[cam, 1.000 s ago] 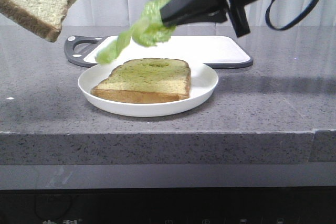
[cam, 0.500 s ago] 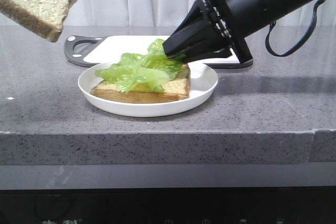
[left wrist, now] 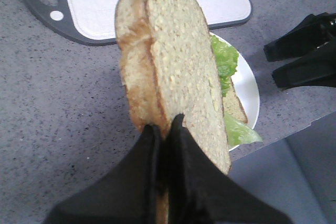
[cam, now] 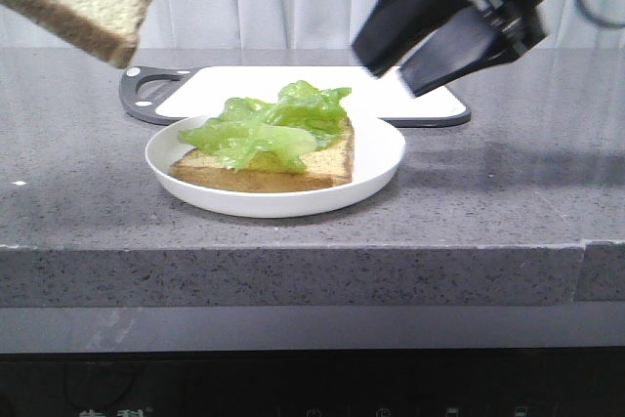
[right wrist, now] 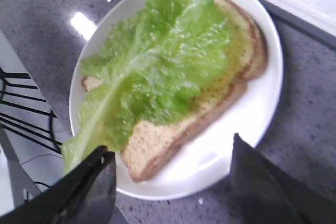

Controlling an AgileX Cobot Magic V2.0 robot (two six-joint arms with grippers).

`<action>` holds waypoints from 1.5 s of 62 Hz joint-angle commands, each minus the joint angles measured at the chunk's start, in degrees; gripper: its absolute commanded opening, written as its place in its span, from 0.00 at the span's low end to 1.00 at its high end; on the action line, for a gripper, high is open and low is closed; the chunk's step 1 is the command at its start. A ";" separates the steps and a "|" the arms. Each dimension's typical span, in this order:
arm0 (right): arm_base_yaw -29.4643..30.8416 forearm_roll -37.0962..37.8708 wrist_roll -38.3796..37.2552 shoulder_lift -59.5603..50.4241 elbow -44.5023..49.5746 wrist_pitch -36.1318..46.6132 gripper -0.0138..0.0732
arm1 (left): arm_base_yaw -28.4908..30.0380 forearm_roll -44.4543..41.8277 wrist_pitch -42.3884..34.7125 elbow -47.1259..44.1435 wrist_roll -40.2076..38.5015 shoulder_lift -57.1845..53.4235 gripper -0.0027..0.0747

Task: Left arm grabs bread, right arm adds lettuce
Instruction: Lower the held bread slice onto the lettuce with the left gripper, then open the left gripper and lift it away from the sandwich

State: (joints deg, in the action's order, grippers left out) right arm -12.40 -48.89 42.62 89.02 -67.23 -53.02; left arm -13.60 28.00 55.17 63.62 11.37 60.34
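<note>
Right pincer (cam: 415,61) risen, spread empty; lettuce (cam: 273,124) lengthwise across toast; left pincer (left wrist: 163,129) clamps bread (left wrist: 173,61).

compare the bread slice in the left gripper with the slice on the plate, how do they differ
The held slice hangs in the air, pinched by the left gripper; the plate slice lies flat on the white plate. The held slice is bare and pale; the plate slice carries lettuce. Both have brown crusts.
</note>
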 commanded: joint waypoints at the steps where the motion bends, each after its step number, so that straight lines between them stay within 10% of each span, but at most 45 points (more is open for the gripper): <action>1: 0.44 5.19 -5.11 -6.42 -1.70 -0.42 0.72 | -0.33 6.78 -3.52 1.47 2.15 1.28 0.01; 28: 0.44 11.46 -10.53 -16.89 -1.64 -3.37 0.72 | -2.17 34.50 -3.67 1.44 22.73 19.31 0.01; 59: 0.44 11.21 -10.92 -16.95 -1.64 -4.95 0.72 | -2.17 36.21 -3.44 1.44 24.92 28.10 0.02; 78: 0.44 11.62 -11.46 -16.95 -1.64 -4.10 0.72 | -2.06 34.36 -3.26 1.80 24.92 28.10 0.49; 93: 0.44 24.00 -22.32 -20.65 -1.64 -4.94 0.72 | -1.83 19.03 -1.73 5.55 16.32 22.67 0.54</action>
State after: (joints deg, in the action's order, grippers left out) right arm -12.30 -28.89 24.61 71.70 -67.23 -58.99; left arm -15.46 51.36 52.67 65.92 32.44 88.04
